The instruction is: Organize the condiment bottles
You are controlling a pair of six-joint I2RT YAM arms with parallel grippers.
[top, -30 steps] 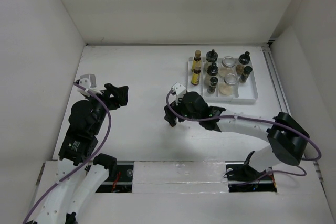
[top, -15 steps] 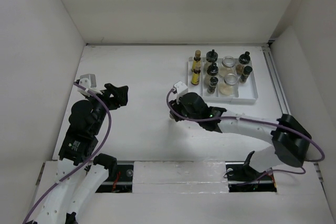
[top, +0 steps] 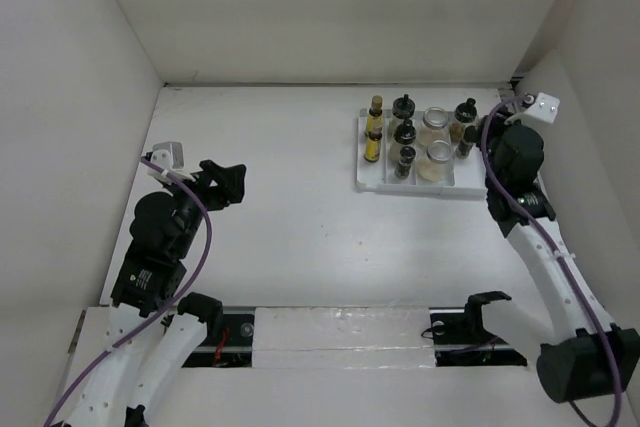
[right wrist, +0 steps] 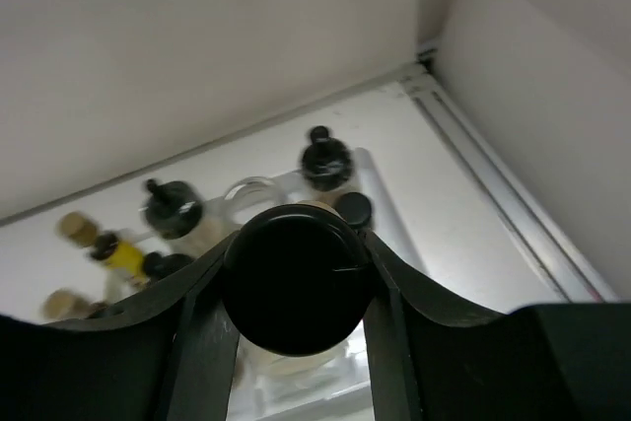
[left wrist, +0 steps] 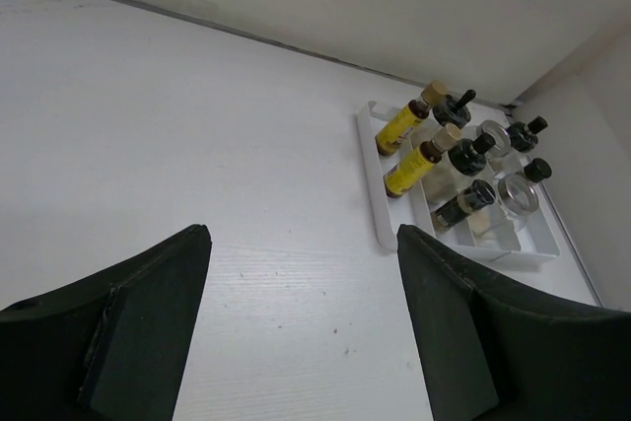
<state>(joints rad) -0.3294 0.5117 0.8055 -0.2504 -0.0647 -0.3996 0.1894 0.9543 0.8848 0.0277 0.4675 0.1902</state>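
**Placing step, as I judge it.** My right claw point(right wrist: 296, 327) is closed on a black-lidded jar point(right wrist: 296, 273) and holds it by the right end of the white tray point(top: 400, 187). The tray sits near the far right corner of the counter point(top: 280, 167), with the other bottles point(top: 405, 137) standing in it. Next move: lower the jar into a free compartment without knocking its neighbours. My right arm reaches along the counter's right edge. My left claw point(left wrist: 304, 244) hangs open and empty near the left edge.
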